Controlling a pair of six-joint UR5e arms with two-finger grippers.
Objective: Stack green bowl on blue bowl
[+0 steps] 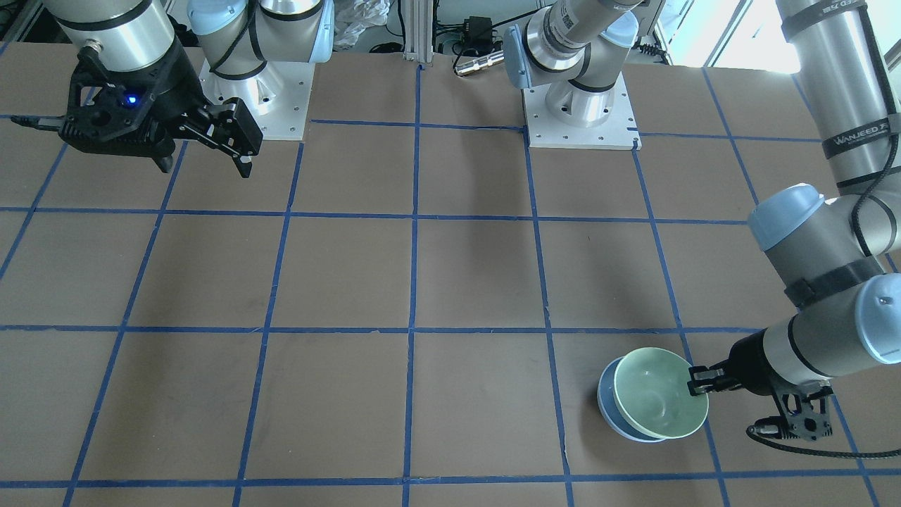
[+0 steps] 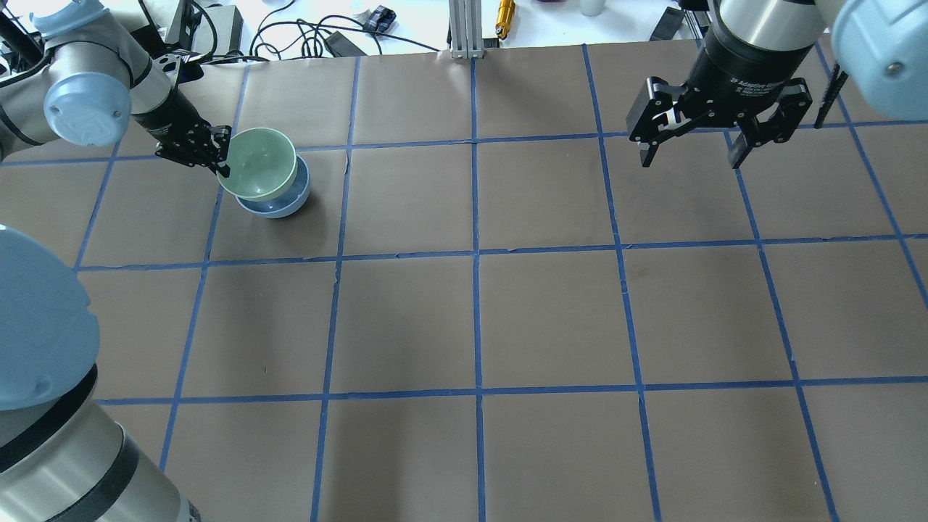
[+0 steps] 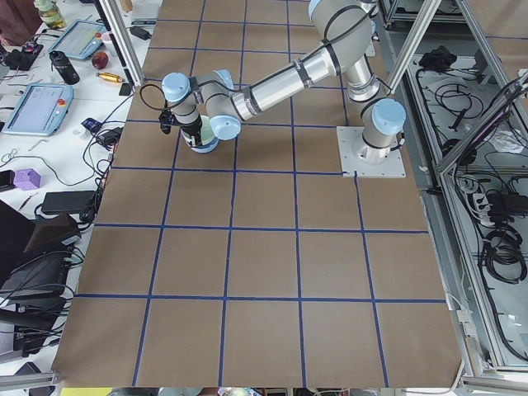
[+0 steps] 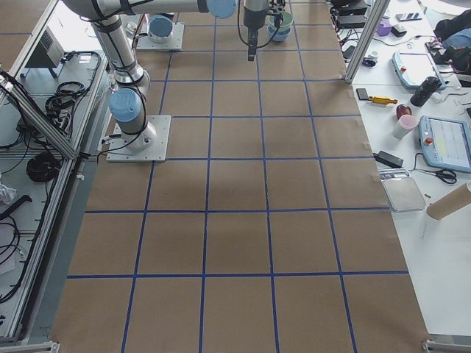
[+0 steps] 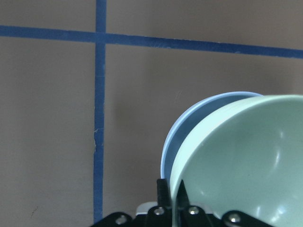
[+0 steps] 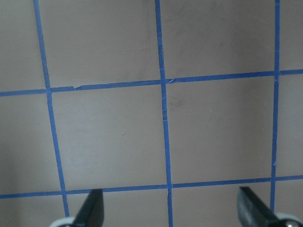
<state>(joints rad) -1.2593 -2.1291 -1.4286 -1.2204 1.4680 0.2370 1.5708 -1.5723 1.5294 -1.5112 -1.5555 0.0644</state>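
On our left gripper (image 1: pixel 700 384) the jaws pinch the rim of the green bowl (image 2: pixel 257 161), one inside and one outside. We hold it tilted, overlapping the blue bowl (image 2: pixel 275 208) just beneath, which sits on the table (image 2: pixel 544 319). Both bowls are round, smooth and glossy. Well apart, our right gripper (image 2: pixel 690 161) hangs with its jaws spread above brown paper gridded with blue tape.

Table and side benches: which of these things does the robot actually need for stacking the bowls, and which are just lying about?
In the job: green bowl, pinched at its rim by the left fingers; blue bowl under it.
Lying about: right fingers, open and holding nothing; gold tool; tablet; purple block.
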